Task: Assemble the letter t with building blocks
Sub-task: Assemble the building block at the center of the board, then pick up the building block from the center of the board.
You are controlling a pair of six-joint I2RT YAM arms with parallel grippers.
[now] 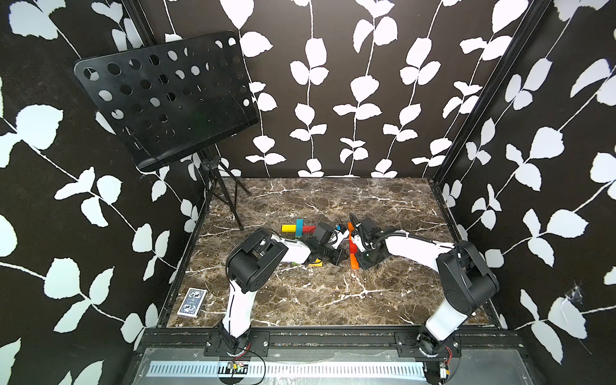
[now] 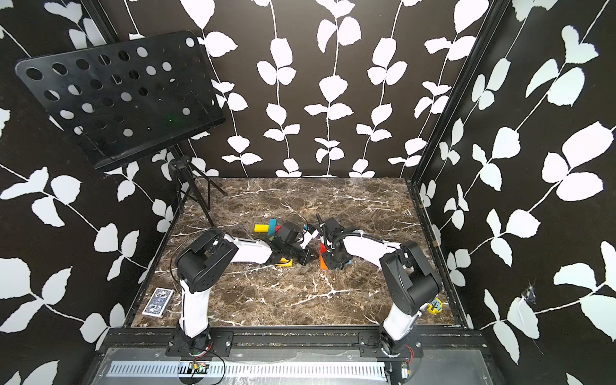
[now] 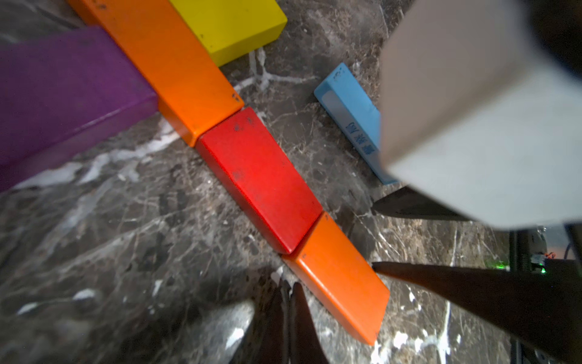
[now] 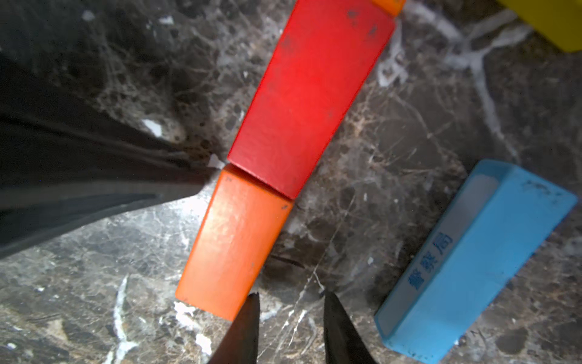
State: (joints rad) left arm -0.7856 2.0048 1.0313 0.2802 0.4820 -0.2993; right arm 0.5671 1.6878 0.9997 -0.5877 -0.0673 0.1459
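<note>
A flat stem of building blocks lies mid-table: a long orange block (image 3: 163, 60), a red block (image 3: 258, 176) and a short orange block (image 3: 337, 277), end to end. A purple block (image 3: 63, 94) and a yellow block (image 3: 226, 22) flank the long orange one, forming the letter t (image 1: 351, 245). A light blue block (image 4: 472, 261) lies loose beside the stem. My left gripper (image 3: 291, 293) is shut and empty, its tip at the red-orange joint. My right gripper (image 4: 290, 296) is narrowly open and empty; one fingertip (image 4: 253, 302) touches the short orange block's free end.
Left of the arms, yellow (image 1: 288, 228), blue (image 1: 299, 227) and red (image 1: 309, 229) blocks lie together; another yellow block (image 1: 315, 265) shows under the left forearm. A card deck (image 1: 192, 301) lies front left. A music stand (image 1: 166, 96) rises back left.
</note>
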